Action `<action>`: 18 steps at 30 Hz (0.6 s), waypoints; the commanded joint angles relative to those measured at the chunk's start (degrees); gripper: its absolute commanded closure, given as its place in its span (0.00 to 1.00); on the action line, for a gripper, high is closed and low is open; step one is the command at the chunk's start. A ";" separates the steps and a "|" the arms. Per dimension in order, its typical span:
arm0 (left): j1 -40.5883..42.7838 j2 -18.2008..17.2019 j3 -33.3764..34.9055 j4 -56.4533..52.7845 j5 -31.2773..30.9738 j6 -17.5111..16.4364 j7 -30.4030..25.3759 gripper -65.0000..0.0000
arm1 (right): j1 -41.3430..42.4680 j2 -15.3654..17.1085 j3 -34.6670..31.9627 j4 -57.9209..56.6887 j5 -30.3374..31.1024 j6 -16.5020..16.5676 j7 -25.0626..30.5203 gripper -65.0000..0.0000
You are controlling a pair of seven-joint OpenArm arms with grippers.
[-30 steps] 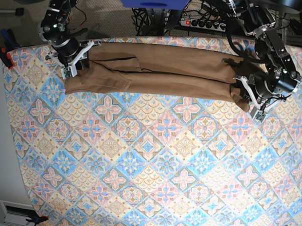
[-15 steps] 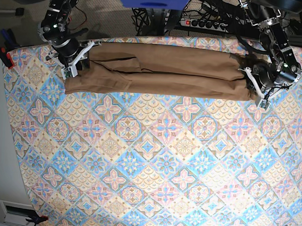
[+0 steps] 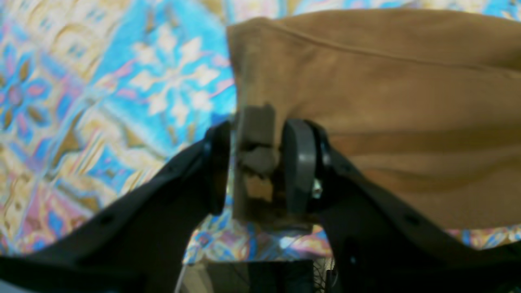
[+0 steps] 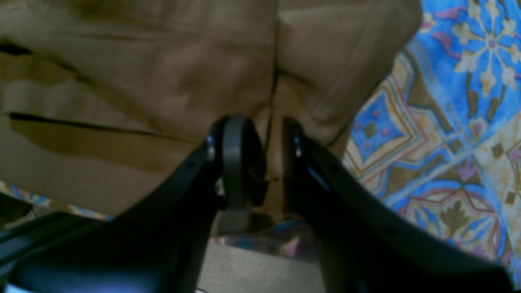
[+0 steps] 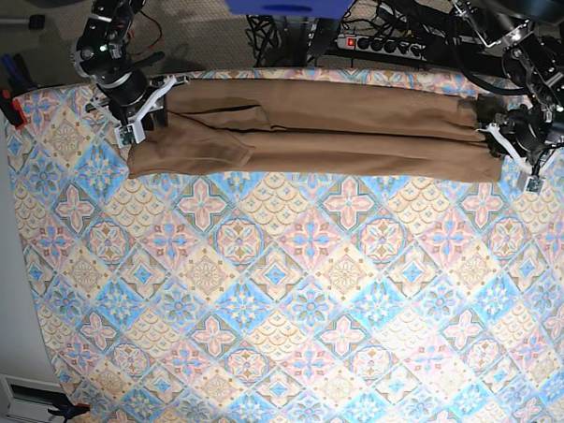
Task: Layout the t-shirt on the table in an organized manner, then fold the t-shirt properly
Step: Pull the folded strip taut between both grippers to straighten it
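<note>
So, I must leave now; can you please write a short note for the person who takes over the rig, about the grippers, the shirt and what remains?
Left gripper: jaws apart, with the shirt's end edge loose between them.
Right gripper: shut on the other end of the shirt.
Shirt: a long narrow band lying flat along the far side of the table, between the two grippers.
Done: spread out and folded lengthwise.
Left: fold the band across into a compact packet. The end by the right gripper looks slightly rumpled, so probably smooth it first.

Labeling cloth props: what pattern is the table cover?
Diamond tiles in pastel blue, pink and cream with floral motifs on the table; clearest in the base view.
</note>
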 commanded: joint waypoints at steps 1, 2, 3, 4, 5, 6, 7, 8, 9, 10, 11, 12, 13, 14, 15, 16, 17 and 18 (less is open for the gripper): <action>-0.50 -1.02 -0.80 0.72 -0.21 0.10 -0.66 0.66 | 0.06 0.26 0.13 0.90 0.87 0.09 0.96 0.79; -0.68 -0.76 -1.76 0.64 -0.21 0.10 -0.66 0.66 | 0.06 0.26 0.13 0.90 0.87 0.09 0.96 0.79; -0.76 -0.49 -3.08 0.55 -0.13 0.10 -0.66 0.66 | 0.06 0.26 0.13 0.90 0.78 0.09 0.96 0.79; -0.76 -0.05 -4.05 0.46 -0.13 0.10 -0.66 0.66 | 0.06 0.26 0.13 0.90 0.78 0.09 0.96 0.79; -0.94 0.65 -5.02 0.28 -0.13 0.10 -0.66 0.66 | 0.06 0.26 0.13 0.90 0.78 0.09 0.96 0.79; -1.47 1.00 -5.90 0.20 0.14 0.10 -0.66 0.66 | 0.06 0.26 0.13 0.90 0.78 0.09 0.96 0.79; -2.08 1.27 -6.69 0.20 0.93 0.10 -0.22 0.66 | 0.06 0.26 0.13 0.90 0.78 0.09 0.96 0.79; -2.43 1.35 -6.86 0.20 2.07 0.10 -0.13 0.66 | 0.06 0.26 0.13 0.90 0.78 0.09 0.96 0.79; -2.61 1.35 -6.78 0.20 3.30 0.10 0.04 0.66 | 0.06 0.26 0.13 0.90 0.78 0.09 0.87 0.79; -2.70 1.27 -6.25 0.28 4.71 0.10 0.39 0.65 | 0.06 0.26 0.13 0.90 0.78 0.09 0.87 0.79; -2.79 1.09 -5.11 0.28 5.41 0.10 0.83 0.65 | 0.06 0.26 0.13 0.90 0.78 0.09 0.87 0.79; -2.79 1.09 -4.40 0.46 5.59 0.10 1.10 0.65 | 0.06 0.26 0.13 0.90 0.78 0.09 0.87 0.79; -2.79 1.09 -4.31 0.55 5.59 0.10 1.10 0.65 | 0.06 0.26 0.13 0.90 0.78 0.09 0.87 0.79; -2.79 1.27 -4.40 0.55 5.59 0.10 1.01 0.66 | 0.06 0.26 0.13 0.90 0.78 0.09 0.87 0.79; -2.79 1.35 -4.40 0.55 5.59 0.10 0.83 0.66 | 0.06 0.26 0.13 0.90 0.78 0.09 0.87 0.79; -2.79 1.35 -4.49 0.55 5.59 0.10 1.01 0.66 | 0.06 0.26 0.13 0.90 0.78 0.09 0.78 0.79; -2.79 1.35 -4.49 0.55 5.59 0.10 1.10 0.65 | 0.06 0.18 0.13 0.90 0.78 0.09 0.78 0.79; -2.87 1.44 -4.58 0.55 5.59 0.10 1.10 0.65 | 0.06 0.18 0.13 0.90 0.78 0.09 0.78 0.79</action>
